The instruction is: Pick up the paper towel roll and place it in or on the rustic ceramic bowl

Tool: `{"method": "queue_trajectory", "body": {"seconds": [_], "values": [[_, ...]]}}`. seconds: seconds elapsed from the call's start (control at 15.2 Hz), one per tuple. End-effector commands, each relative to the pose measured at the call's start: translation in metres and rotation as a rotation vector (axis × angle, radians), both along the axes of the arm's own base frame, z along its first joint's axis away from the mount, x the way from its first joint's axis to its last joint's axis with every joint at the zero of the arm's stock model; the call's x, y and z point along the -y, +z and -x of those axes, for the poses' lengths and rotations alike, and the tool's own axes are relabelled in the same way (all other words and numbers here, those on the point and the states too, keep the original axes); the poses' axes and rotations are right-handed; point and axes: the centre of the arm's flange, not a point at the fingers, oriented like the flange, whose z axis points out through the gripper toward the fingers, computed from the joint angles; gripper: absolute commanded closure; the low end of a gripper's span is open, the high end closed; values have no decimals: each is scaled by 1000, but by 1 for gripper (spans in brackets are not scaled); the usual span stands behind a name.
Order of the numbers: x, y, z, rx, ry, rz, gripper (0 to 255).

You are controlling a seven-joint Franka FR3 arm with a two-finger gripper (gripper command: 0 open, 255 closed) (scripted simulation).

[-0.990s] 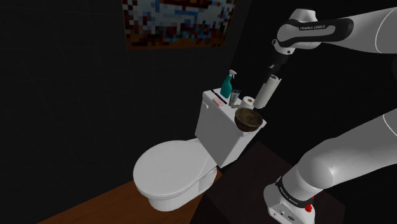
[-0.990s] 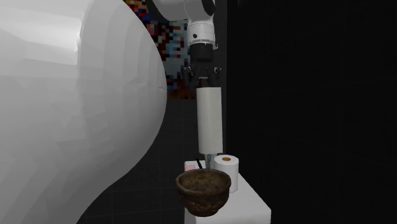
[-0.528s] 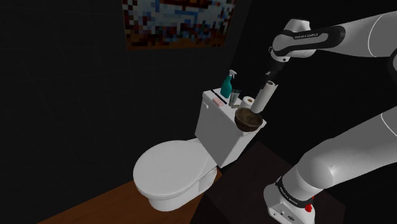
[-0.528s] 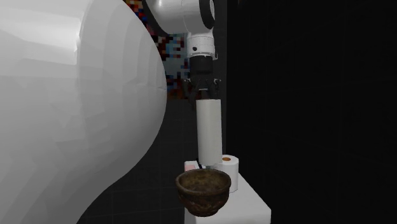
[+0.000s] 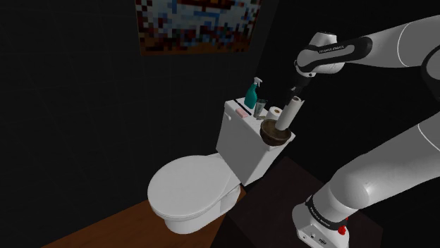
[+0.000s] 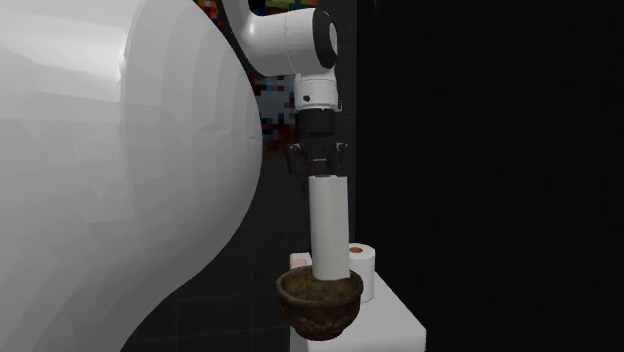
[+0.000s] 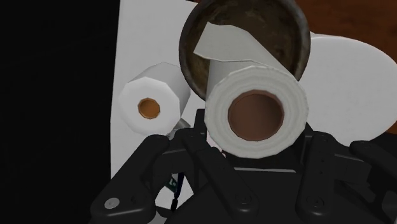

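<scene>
Claw (image 6: 318,166): pinching top end of upright paper towel roll (image 6: 330,225).
Roll: lower end inside brown bowl (image 6: 320,302) on toilet tank (image 5: 240,137).
Handling: likely light, soft, crushable; gentle grip near one end.

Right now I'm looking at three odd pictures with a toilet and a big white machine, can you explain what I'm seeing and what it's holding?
The white machine is a robot arm on a box stand, in a simulated bathroom. One picture looks down from beside the stand, one is a second outside view facing the bowl, and one comes from a camera on the hand. On the toilet tank sit a brown bowl, a small toilet paper roll and a teal spray bottle. The black gripper clasps the top of a tall paper towel roll, whose lower end is inside the bowl.
</scene>
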Motion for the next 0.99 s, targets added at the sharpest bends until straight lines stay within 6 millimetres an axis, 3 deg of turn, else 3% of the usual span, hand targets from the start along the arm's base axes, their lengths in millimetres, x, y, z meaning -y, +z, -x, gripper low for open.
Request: {"method": "queue_trajectory", "body": {"seconds": [0.0,0.53,0.59,0.92], "values": [[-1,-12,0,1,0,0,255],[-1,-14,0,1,0,0,255],[-1,-14,0,1,0,0,0],[-1,-14,0,1,0,0,0]]}}
